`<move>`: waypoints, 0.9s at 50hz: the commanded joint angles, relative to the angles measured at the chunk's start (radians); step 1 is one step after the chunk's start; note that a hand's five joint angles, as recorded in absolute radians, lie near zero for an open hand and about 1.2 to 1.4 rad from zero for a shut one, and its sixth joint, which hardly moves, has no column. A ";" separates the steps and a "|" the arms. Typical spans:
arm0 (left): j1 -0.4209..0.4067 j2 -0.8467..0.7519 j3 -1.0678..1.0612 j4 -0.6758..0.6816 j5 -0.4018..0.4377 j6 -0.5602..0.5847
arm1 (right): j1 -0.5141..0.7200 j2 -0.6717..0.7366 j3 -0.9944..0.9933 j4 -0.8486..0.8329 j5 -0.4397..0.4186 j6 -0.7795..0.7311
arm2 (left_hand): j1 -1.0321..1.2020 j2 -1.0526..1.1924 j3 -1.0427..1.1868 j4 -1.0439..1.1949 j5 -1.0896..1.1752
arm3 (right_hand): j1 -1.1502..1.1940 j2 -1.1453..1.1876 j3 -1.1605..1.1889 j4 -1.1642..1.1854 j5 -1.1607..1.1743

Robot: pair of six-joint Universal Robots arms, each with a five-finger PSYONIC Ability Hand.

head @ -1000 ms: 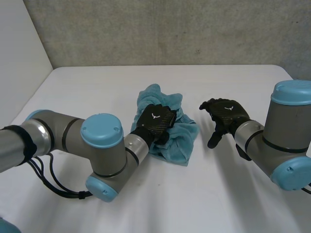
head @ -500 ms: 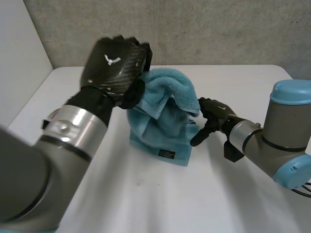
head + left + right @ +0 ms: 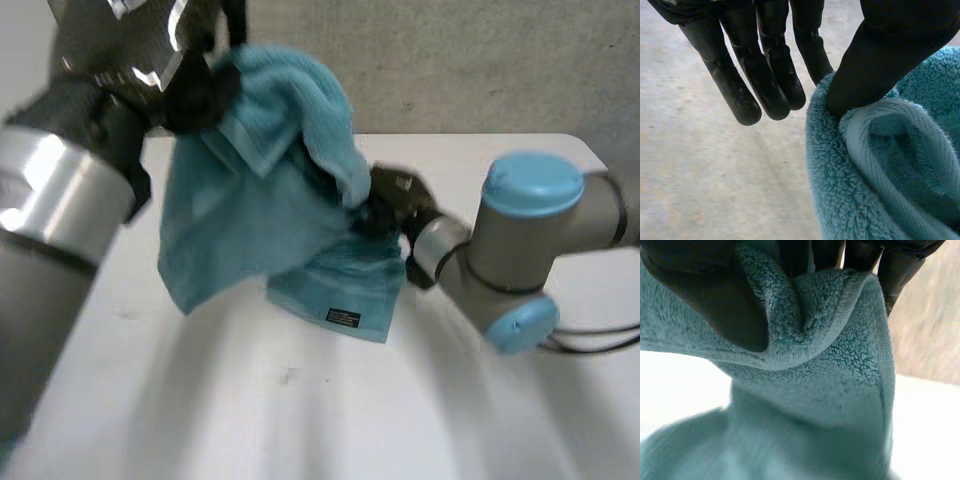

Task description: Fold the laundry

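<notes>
A teal towel (image 3: 250,200) hangs in the air above the white table (image 3: 300,420). Its lower end, with a small black label (image 3: 343,317), still rests on the table. My left hand (image 3: 130,50) is raised high at the near left and pinches the towel's upper edge. In the left wrist view its thumb (image 3: 890,55) presses a fold of the towel (image 3: 880,175) against a finger while the other fingers (image 3: 765,75) stay straight. My right hand (image 3: 392,200) grips the towel's right side; its thumb (image 3: 715,300) clamps a folded edge of the towel (image 3: 840,370) against its fingers (image 3: 890,275).
A grey wall (image 3: 480,60) runs behind the table's far edge. My right arm's elbow with its light-blue cap (image 3: 533,182) stands over the table's right half. Bare tabletop lies in front of the towel.
My left hand has lifted the towel higher and further to the left, so it hangs longer. My right hand has moved in from the right and shut on the towel's side.
</notes>
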 commanded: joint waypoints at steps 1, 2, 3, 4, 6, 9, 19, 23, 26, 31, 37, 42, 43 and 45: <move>0.112 -0.134 0.274 0.002 0.025 -0.032 | -0.042 -0.236 -0.144 -0.013 0.111 -0.119 | 0.312 0.197 0.202 0.201 0.262 | 0.453 0.219 0.224 0.213 0.270; 0.112 -0.147 0.304 0.002 0.026 -0.036 | -0.045 -0.261 -0.145 -0.017 0.121 -0.121 | 0.312 0.197 0.202 0.201 0.262 | 0.453 0.219 0.224 0.213 0.270; 0.113 -0.170 0.353 0.003 0.029 -0.045 | -0.046 -0.283 -0.143 -0.021 0.125 -0.124 | 0.312 0.197 0.202 0.201 0.262 | 0.453 0.219 0.224 0.213 0.270; 0.115 -0.183 0.375 0.005 0.029 -0.047 | -0.046 -0.303 -0.138 -0.025 0.124 -0.127 | 0.312 0.197 0.202 0.201 0.262 | 0.453 0.219 0.224 0.213 0.270; 0.124 -0.217 0.417 0.009 0.026 -0.050 | -0.034 -0.359 -0.112 -0.018 0.118 -0.147 | 0.312 0.197 0.202 0.201 0.262 | 0.453 0.219 0.224 0.213 0.270; 0.138 -0.240 0.409 0.009 0.028 -0.050 | -0.028 -0.431 -0.015 0.013 0.092 -0.210 | 0.312 0.197 0.202 0.201 0.262 | 0.453 0.219 0.224 0.213 0.270; 0.217 -0.312 0.152 0.014 0.029 -0.062 | 0.017 -0.482 0.299 0.390 -0.051 -0.547 | 0.312 0.197 0.202 0.201 0.262 | 0.453 0.219 0.224 0.213 0.270; 0.274 -0.345 0.081 0.014 0.031 -0.059 | 0.098 -0.397 0.329 0.590 -0.103 -0.603 | 0.312 0.197 0.202 0.201 0.262 | 0.353 0.119 0.124 0.113 0.169; 0.293 -0.364 0.046 0.015 0.034 -0.058 | 0.130 -0.361 0.328 0.601 -0.123 -0.603 | 0.312 0.197 0.202 0.201 0.262 | -0.510 -0.744 -0.739 -0.750 -0.694; 0.311 -0.392 0.013 0.015 0.035 -0.058 | 0.100 -0.356 0.326 0.487 -0.121 -0.560 | 0.312 0.197 0.202 0.201 0.262 | -0.655 -0.889 -0.884 -0.895 -0.839; 0.322 -0.434 -0.043 0.006 0.035 -0.049 | 0.014 -0.399 0.354 0.371 -0.134 -0.428 | 0.292 0.177 0.182 0.181 0.242 | -0.708 -0.942 -0.937 -0.948 -0.892; 0.326 -0.454 -0.066 0.000 0.034 -0.045 | -0.069 -0.438 0.409 0.283 -0.137 -0.371 | -0.237 -0.352 -0.347 -0.348 -0.287 | -0.705 -0.939 -0.934 -0.945 -0.889; 0.328 -0.454 -0.071 -0.003 0.034 -0.045 | -0.083 -0.439 0.423 0.263 -0.138 -0.368 | -0.370 -0.485 -0.481 -0.481 -0.421 | -0.705 -0.939 -0.934 -0.945 -0.889; 0.339 -0.449 -0.077 -0.012 0.032 -0.044 | -0.124 -0.455 0.470 0.196 -0.144 -0.363 | -0.576 -0.691 -0.686 -0.687 -0.627 | -0.702 -0.936 -0.931 -0.942 -0.886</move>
